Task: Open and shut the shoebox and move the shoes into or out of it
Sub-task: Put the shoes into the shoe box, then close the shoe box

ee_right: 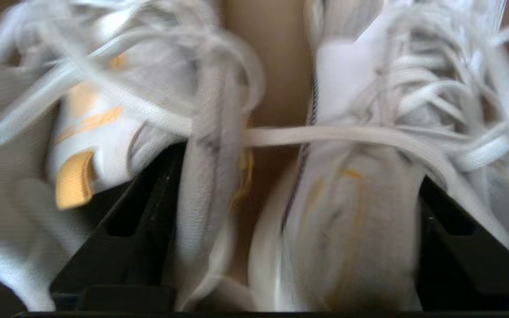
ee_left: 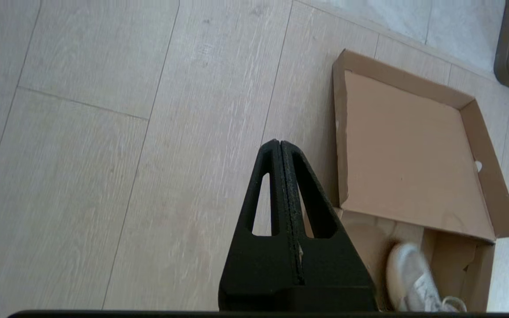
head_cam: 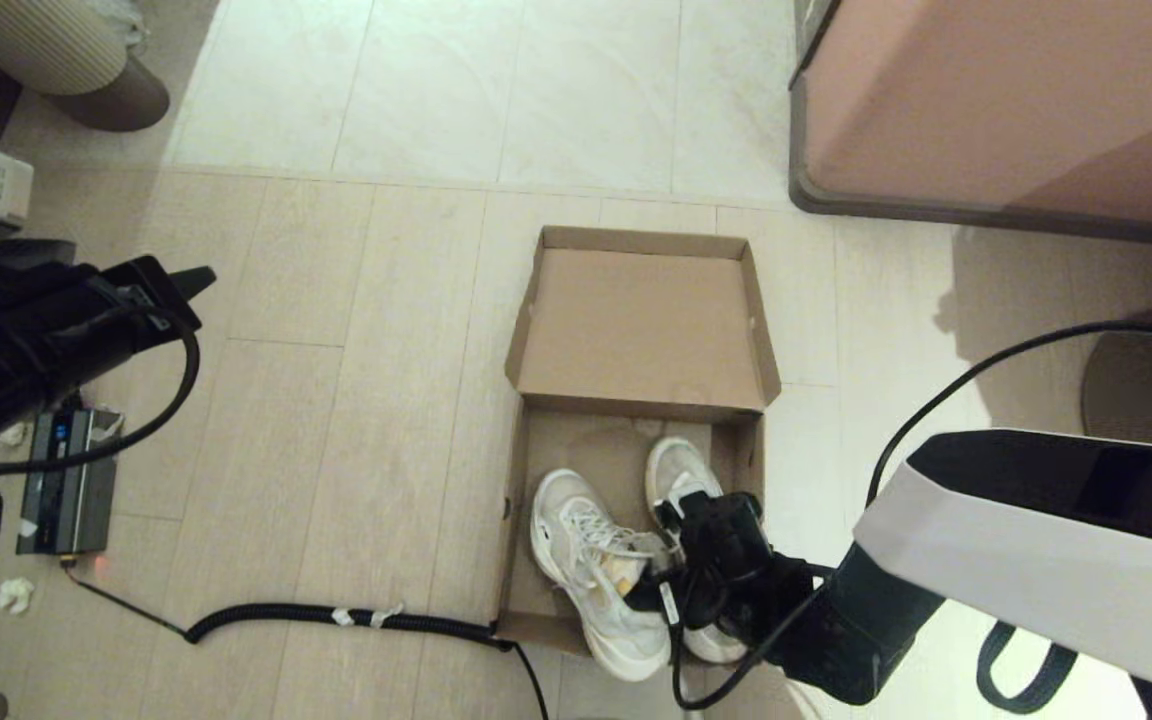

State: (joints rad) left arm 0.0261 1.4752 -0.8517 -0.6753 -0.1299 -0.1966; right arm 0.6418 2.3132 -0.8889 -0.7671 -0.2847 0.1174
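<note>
The brown cardboard shoebox (head_cam: 514, 500) lies on the floor with its flap lid (head_cam: 641, 320) folded back flat; the lid also shows in the left wrist view (ee_left: 409, 154). Both white sneakers are in it: the left shoe (head_cam: 586, 570) lies tilted, the right shoe (head_cam: 676, 465) beside it, heels over the box's near edge. My right gripper (head_cam: 674, 520) is down among them, open. Its black fingers (ee_right: 148, 207) stand wide apart, with the inner side of one shoe (ee_right: 201, 185) and the heel end of the other (ee_right: 360, 221) between them. My left gripper (head_cam: 191, 285) is parked far left, shut (ee_left: 279, 143).
A large pinkish-brown cabinet (head_cam: 996, 100) stands at the back right. A black corrugated cable (head_cam: 336, 615) runs along the floor to the box's near left corner. A dark device (head_cam: 66, 480) lies at the left, and a round dark object (head_cam: 1146, 390) at the right.
</note>
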